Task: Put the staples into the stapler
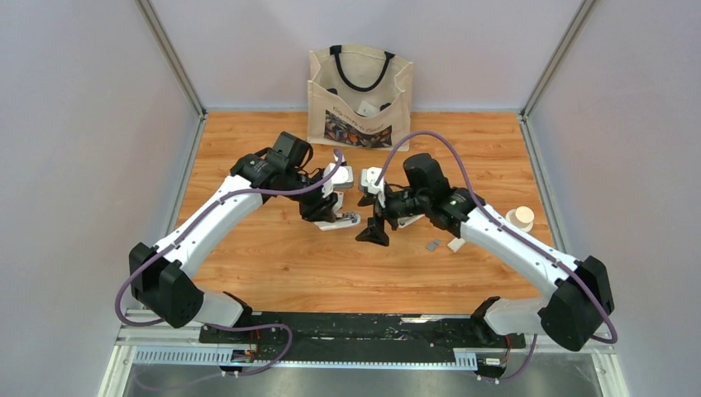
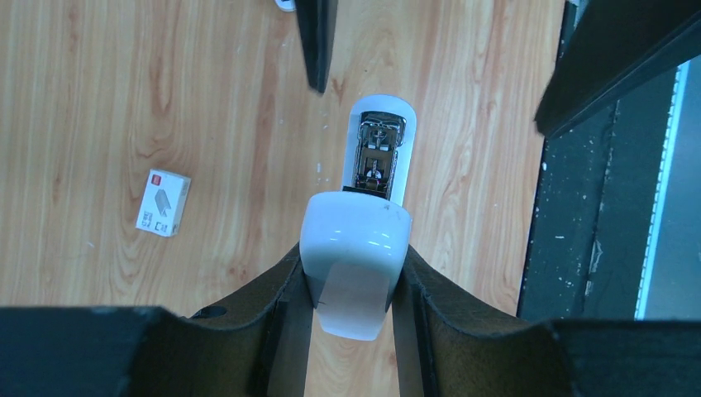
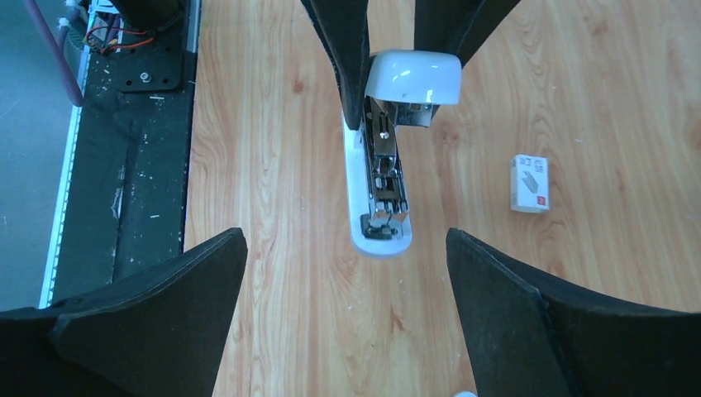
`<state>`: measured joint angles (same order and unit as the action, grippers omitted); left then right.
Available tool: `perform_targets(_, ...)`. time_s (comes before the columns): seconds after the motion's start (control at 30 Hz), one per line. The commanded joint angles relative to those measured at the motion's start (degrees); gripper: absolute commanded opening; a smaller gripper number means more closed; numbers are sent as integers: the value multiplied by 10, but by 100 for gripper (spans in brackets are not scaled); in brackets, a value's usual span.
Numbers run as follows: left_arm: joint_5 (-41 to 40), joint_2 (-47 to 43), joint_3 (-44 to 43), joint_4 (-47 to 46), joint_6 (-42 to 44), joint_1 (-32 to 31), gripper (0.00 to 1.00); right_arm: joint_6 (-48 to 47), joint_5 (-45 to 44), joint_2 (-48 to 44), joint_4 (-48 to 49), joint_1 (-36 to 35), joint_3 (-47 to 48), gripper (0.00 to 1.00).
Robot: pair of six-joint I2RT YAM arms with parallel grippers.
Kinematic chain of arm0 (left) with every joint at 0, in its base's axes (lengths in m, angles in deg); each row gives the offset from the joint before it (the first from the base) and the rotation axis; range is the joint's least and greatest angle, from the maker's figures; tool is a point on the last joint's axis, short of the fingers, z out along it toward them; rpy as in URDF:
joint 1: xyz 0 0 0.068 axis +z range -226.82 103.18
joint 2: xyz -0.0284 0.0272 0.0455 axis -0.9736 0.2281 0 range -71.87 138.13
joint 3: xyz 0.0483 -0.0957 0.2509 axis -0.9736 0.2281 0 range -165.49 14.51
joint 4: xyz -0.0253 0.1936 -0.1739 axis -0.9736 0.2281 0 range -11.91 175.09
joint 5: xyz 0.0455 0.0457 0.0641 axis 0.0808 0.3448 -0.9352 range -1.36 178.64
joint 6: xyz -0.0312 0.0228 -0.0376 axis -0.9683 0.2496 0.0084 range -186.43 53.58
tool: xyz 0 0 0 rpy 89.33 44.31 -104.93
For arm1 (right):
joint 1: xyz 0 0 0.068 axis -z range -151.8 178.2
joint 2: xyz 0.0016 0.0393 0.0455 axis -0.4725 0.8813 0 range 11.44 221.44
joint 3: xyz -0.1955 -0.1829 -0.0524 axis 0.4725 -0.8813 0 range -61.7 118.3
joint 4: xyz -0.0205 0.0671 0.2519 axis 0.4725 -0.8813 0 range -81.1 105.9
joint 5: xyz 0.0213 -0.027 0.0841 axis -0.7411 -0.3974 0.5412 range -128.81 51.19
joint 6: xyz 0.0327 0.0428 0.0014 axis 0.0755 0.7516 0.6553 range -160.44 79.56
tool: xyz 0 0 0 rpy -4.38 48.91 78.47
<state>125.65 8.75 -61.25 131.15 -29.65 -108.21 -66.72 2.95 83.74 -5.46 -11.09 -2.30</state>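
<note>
One look per view: found left gripper [image 2: 354,256] clamped on raised white lid of stapler [image 2: 364,223], metal magazine [image 2: 376,161] exposed. Found right gripper [image 3: 343,240] spread wide, empty, hovering beside stapler's front end. Located staples [image 1: 432,245], small grey strip, on table [image 1: 273,265] right of stapler, just beside small white box [image 1: 455,245].

The stapler [image 3: 380,190], white, is open: its lid is tipped up and the long metal channel is bared. The staples [image 1: 431,245], seemingly a tiny grey strip, lie on the wood well to its right.
</note>
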Motion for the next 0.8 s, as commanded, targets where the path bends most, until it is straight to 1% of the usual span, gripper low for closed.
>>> perform_targets(0.0, 46, -38, 4, 0, -11, -5, 0, 13, 17, 39, 37, -18, 32, 95)
perform_targets(0.27, 57, -51, 13, -3, -15, -19, 0, 39, 23, 76, 59, -26, 46, 88)
perform_targets(0.57, 48, -42, 19, -3, -13, -29, 0, 44, 43, 87, 57, -36, 47, 86)
perform_targets(0.63, 42, -39, 19, -4, -13, -31, 0, 44, 45, 94, 55, -39, 49, 82)
perform_targets(0.77, 40, -36, 21, -5, -12, -38, 0, 49, 48, 103, 54, -41, 50, 79)
